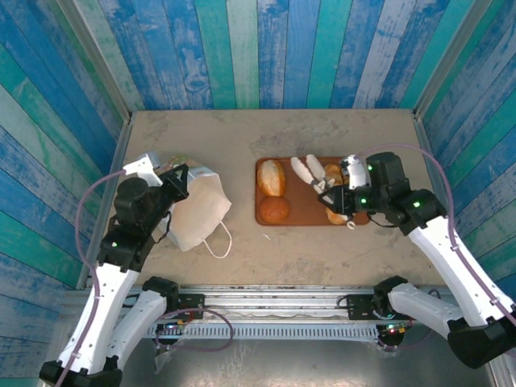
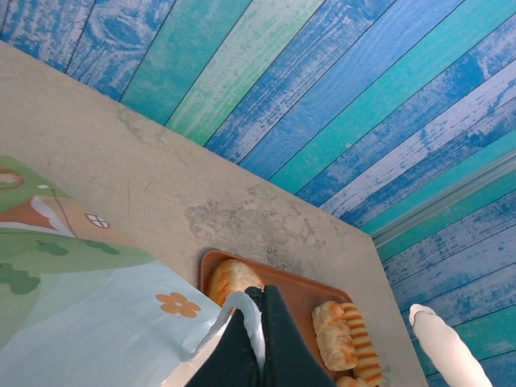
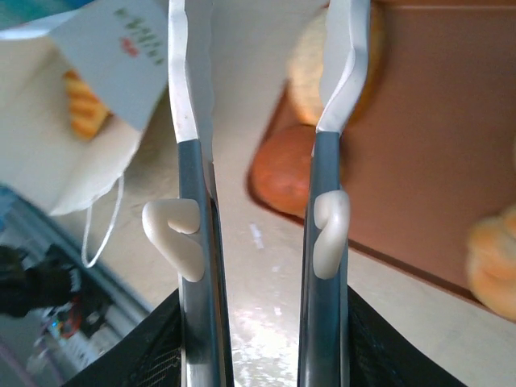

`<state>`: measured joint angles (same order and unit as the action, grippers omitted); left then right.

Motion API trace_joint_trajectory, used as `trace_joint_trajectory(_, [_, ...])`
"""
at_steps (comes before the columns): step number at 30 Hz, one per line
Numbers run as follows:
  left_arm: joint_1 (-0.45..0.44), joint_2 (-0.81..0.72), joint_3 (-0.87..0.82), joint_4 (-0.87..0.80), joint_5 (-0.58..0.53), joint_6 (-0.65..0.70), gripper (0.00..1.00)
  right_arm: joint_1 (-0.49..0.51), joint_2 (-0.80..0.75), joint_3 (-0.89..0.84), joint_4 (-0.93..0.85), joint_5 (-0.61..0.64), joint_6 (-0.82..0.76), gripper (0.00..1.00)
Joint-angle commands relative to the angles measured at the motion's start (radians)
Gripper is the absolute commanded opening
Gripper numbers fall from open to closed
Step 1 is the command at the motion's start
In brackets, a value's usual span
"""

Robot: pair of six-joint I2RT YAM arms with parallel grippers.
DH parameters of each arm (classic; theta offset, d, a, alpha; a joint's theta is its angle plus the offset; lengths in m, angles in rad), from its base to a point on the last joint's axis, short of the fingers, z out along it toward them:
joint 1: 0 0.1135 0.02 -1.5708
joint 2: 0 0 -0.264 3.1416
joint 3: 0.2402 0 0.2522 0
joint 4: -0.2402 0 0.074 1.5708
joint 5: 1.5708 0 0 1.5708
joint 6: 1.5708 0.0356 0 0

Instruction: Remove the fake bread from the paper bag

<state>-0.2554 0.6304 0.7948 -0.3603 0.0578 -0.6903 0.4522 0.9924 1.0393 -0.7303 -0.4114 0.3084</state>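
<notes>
Right gripper empty, half-open over tray.
Left gripper pinches paper bag; reach straight in for ridged roll, possibly last.

A pale tan table, mottled with faint grey stains, carries two things. A white paper bag lies at its left, one cord handle looped out on the near side. A flat brown tray sits right of centre, apart from the bag, bare tabletop between them
</notes>
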Motion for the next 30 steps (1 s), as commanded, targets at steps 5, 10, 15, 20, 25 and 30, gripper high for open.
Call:
trace_joint_trajectory(5, [-0.001,-0.028,0.056,-0.123,-0.089,0.03,0.0,0.257,0.088,0.041,0.168,-0.103,-0.091,0.45])
trace_joint_trajectory(10, [-0.002,-0.025,0.058,-0.133,-0.107,0.011,0.0,0.447,0.211,0.091,0.186,-0.07,-0.151,0.45])
trace_joint_trajectory(15, [-0.001,-0.009,0.06,-0.128,-0.095,-0.013,0.0,0.593,0.359,0.166,0.197,-0.001,-0.201,0.45])
trace_joint_trajectory(20, [-0.001,0.0,0.055,-0.093,-0.08,-0.041,0.0,0.674,0.52,0.286,0.169,0.096,-0.249,0.46])
trace_joint_trajectory(25, [-0.002,0.004,0.061,-0.085,-0.075,-0.048,0.0,0.693,0.688,0.441,0.083,0.156,-0.231,0.48])
trace_joint_trajectory(30, [-0.001,0.003,0.054,-0.057,-0.067,-0.061,0.0,0.728,0.809,0.521,0.075,0.219,-0.207,0.49])
